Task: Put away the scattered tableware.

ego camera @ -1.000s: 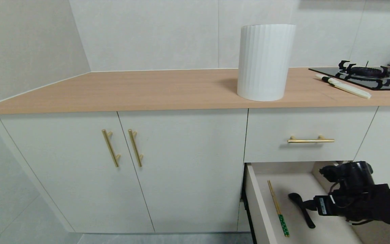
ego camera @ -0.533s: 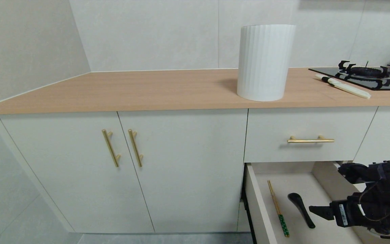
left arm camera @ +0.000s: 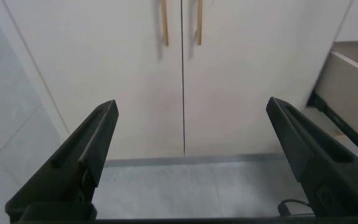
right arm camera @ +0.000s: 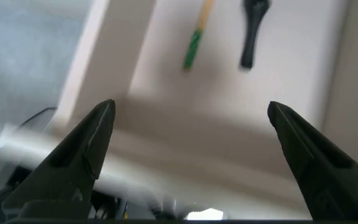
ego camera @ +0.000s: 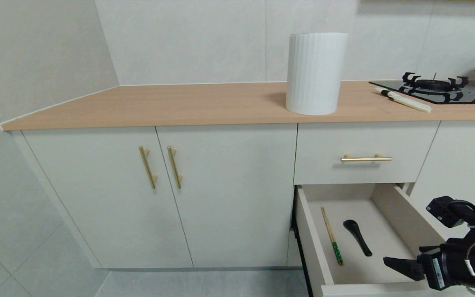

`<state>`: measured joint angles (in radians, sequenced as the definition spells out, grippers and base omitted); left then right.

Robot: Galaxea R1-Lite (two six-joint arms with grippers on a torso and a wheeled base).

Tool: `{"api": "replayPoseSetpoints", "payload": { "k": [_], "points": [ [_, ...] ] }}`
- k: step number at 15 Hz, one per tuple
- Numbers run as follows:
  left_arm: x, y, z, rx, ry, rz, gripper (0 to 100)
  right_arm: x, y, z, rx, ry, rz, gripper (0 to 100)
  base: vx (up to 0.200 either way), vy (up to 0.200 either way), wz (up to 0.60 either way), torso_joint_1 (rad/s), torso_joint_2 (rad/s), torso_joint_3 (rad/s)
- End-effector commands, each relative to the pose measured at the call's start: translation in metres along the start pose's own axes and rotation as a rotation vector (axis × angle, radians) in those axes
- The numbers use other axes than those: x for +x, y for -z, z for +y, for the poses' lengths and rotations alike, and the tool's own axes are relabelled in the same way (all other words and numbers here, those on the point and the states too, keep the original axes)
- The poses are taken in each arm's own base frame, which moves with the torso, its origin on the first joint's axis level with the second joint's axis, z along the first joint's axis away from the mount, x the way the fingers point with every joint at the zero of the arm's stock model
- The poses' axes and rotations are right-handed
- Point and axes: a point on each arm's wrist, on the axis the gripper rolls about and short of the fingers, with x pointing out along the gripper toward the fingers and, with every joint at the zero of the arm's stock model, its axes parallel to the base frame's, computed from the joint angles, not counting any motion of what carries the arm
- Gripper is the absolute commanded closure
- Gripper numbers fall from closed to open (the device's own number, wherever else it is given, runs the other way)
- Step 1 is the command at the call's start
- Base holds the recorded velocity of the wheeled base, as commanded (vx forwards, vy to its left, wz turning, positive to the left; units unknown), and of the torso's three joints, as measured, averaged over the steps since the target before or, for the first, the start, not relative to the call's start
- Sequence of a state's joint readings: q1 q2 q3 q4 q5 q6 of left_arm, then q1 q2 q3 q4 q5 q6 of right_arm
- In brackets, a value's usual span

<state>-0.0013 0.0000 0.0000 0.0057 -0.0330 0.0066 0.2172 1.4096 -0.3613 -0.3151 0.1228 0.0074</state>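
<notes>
Inside the open drawer (ego camera: pixel 398 222), chopsticks (ego camera: pixel 331 241) and a black spoon (ego camera: pixel 357 238) are laid side by side, apart. Above its front, the right gripper (right arm camera: pixel 191 124) is held spread wide; the left gripper (left arm camera: pixel 191 109) is likewise spread before cupboard doors (left arm camera: pixel 241 74).

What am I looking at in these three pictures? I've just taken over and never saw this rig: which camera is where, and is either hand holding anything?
It is a two-armed robot at a kitchen counter. The wide picture comes from its head. The other two come from a camera on each wrist, looking out between that hand's two black fingers. The left hand is open and empty, facing the cupboard doors. The right hand is open and empty at the front of the open drawer, where chopsticks and a black spoon lie side by side, apart. On the counter stand a white ribbed container and, by the stove, a knife.
</notes>
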Motion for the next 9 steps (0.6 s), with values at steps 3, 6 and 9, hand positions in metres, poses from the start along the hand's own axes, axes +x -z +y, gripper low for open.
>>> {"api": "replayPoseSetpoints", "payload": {
  "k": [3, 6, 9],
  "points": [
    [0.0, 0.0, 0.0, 0.0, -0.001, 0.0, 0, -0.016, 0.008, 0.005, -0.061, -0.084, 0.046, 0, 0.0, 0.0, 0.0, 0.0, 0.0, 0.0],
    [0.0, 0.0, 0.0, 0.001, -0.001, 0.0, 0, -0.011, 0.015, 0.008, -0.095, -0.11, 0.163, 0, 0.0, 0.0, 0.0, 0.0, 0.0, 0.0],
    [0.0, 0.0, 0.0, 0.0, 0.001, 0.0, 0, 0.002, 0.021, 0.008, -0.089, -0.108, 0.256, 0, 0.0, 0.0, 0.0, 0.0, 0.0, 0.0]
  ]
}}
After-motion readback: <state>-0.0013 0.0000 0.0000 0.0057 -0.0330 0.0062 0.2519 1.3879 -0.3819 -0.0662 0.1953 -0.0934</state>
